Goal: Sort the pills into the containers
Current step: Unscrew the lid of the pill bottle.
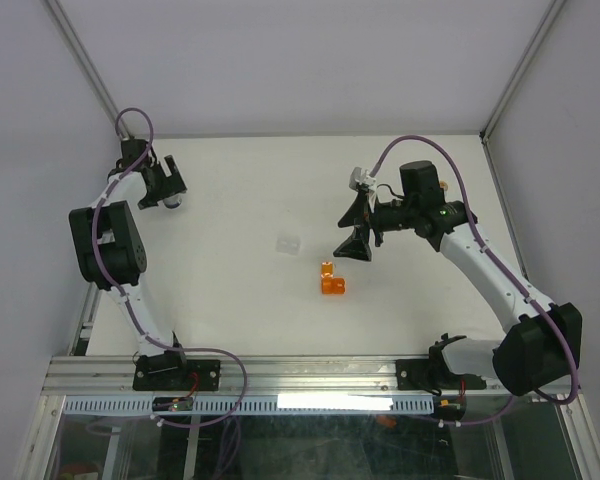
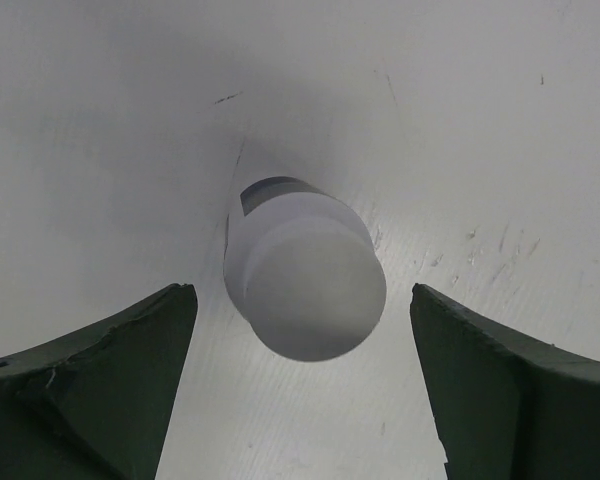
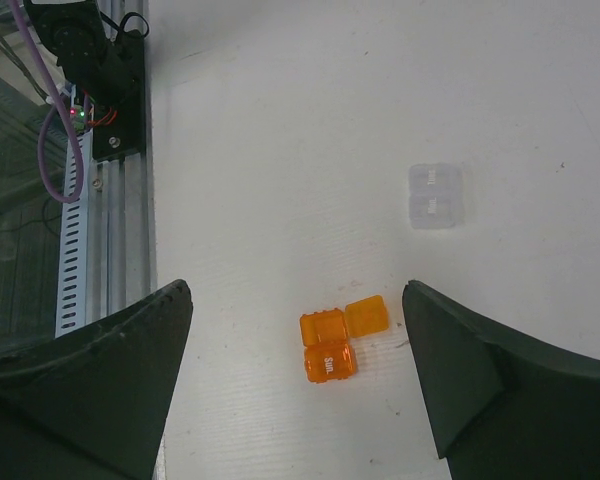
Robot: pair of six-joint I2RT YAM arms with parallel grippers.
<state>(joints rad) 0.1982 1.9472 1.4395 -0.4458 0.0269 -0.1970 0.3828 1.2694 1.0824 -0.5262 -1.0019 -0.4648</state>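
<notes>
A white bottle (image 2: 305,280) with a dark band sits on the table between the wide-apart fingers of my left gripper (image 2: 302,290), and neither finger touches it. From above, that gripper (image 1: 165,190) and the bottle (image 1: 173,203) are at the far left. My right gripper (image 1: 352,243) hangs open over mid-table with nothing in it. Below it lies a small translucent orange container (image 3: 328,345), lid flipped open, marked "Sun.", with a separate orange square piece (image 3: 366,315) beside it. A clear container (image 3: 435,195) lies further off. I cannot make out any pills.
The aluminium rail (image 3: 80,250) with the left arm's base (image 3: 110,90) runs along the table's near edge. White walls enclose the table on the back, left and right. The orange container (image 1: 332,285) and the clear container (image 1: 288,244) lie near mid-table.
</notes>
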